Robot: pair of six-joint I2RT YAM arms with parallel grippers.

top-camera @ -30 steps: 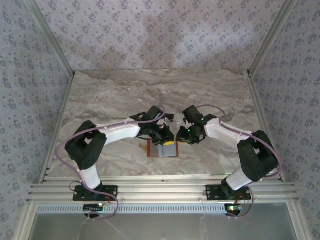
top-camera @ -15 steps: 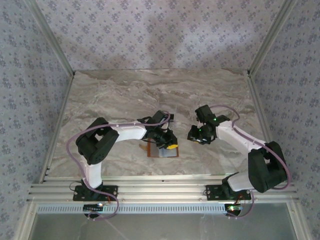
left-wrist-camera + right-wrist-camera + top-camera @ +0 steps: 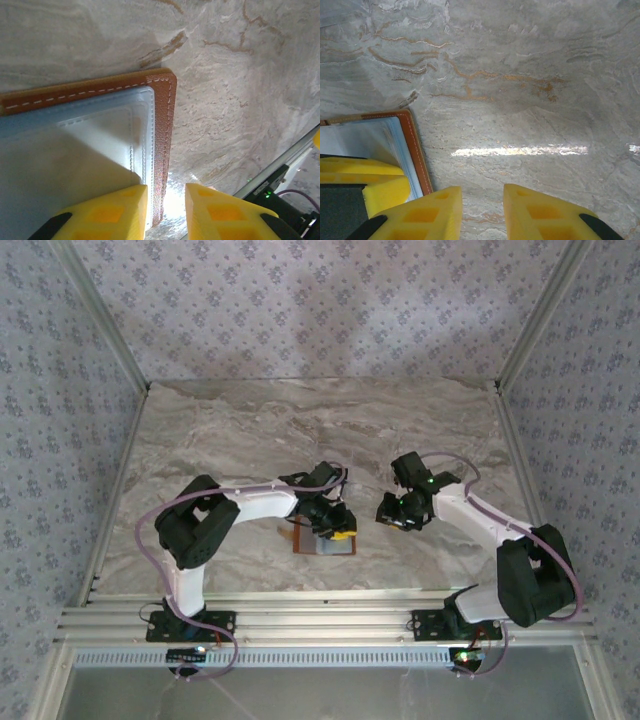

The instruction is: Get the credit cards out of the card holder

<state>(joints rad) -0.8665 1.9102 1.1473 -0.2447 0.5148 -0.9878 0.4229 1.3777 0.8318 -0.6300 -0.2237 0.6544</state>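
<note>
Your left gripper (image 3: 166,195) straddles the holder (image 3: 162,125) edge, jaws slightly apart, likely to pin it; your right gripper (image 3: 482,195) hovers beside, parted, empty.

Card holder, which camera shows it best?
Left wrist view: the card holder is close up, stitching and lining clear. The right wrist view catches one corner; the top view shows it small, partly under the left gripper.

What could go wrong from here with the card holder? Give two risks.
1. The left pincer straddles the brown edge of the card holder; closing might pinch leather and lift the whole holder.
2. The right pincer hovers open over bare table beside it, so the holder could slide.
</note>
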